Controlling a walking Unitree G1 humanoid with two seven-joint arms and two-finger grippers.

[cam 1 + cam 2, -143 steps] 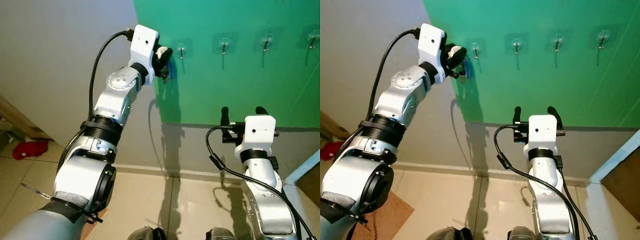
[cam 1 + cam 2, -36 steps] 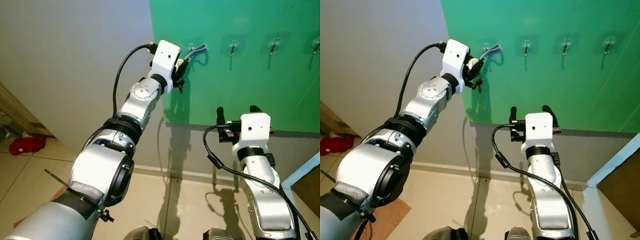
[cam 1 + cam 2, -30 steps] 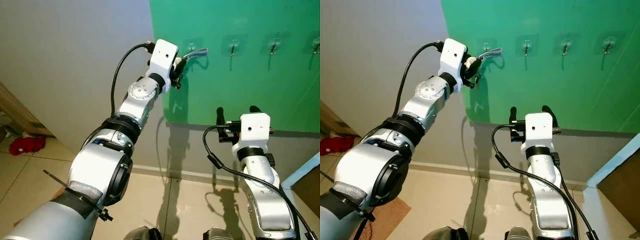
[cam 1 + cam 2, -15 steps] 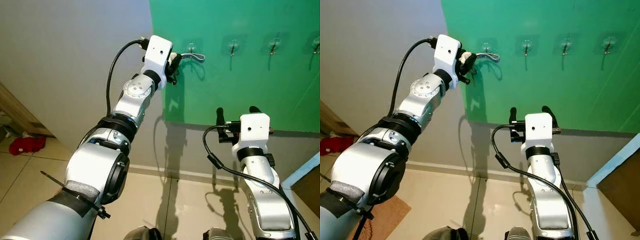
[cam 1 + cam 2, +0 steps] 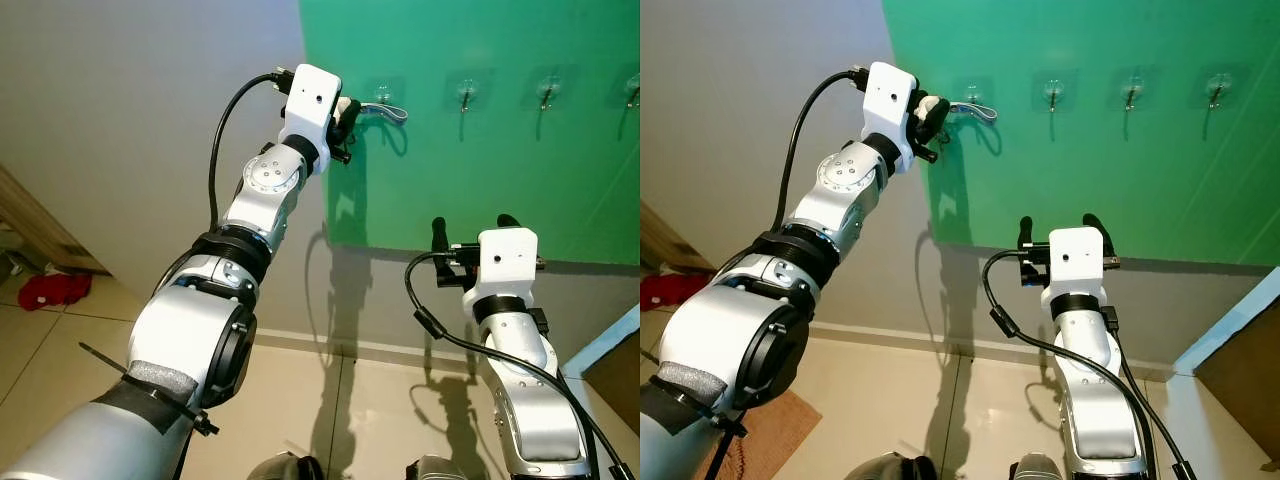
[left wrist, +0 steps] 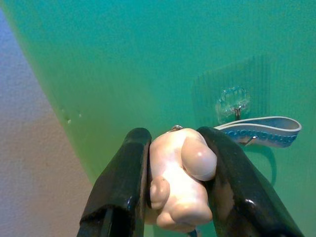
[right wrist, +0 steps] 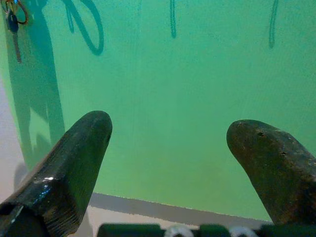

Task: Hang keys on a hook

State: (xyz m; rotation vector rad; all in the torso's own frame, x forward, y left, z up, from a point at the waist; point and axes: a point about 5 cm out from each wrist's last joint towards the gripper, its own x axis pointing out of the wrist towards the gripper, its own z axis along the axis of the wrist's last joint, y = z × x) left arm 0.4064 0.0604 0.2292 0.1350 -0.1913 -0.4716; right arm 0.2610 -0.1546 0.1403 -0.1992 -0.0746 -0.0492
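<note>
While the left hand [image 6: 175,192] is raised against the green wall panel [image 5: 500,160], its two black fingers [image 6: 121,187] pinch a pale rubbery figurine charm [image 6: 180,185] that belongs to the keys. From the charm, a blue-and-white lanyard loop [image 6: 261,131] stretches sideways, its long axis lying roughly level and pointing away from the hand toward the first clear adhesive hook [image 6: 236,104]. The loop seems to be draped on that hook's metal prong, though whether it has fully caught is hard to tell. Everything turns on that line: the hook lies just beyond the fingertips along the strap. Lower down and well apart from the hooks, the right hand [image 7: 168,143] is spread wide and holds nothing.
</note>
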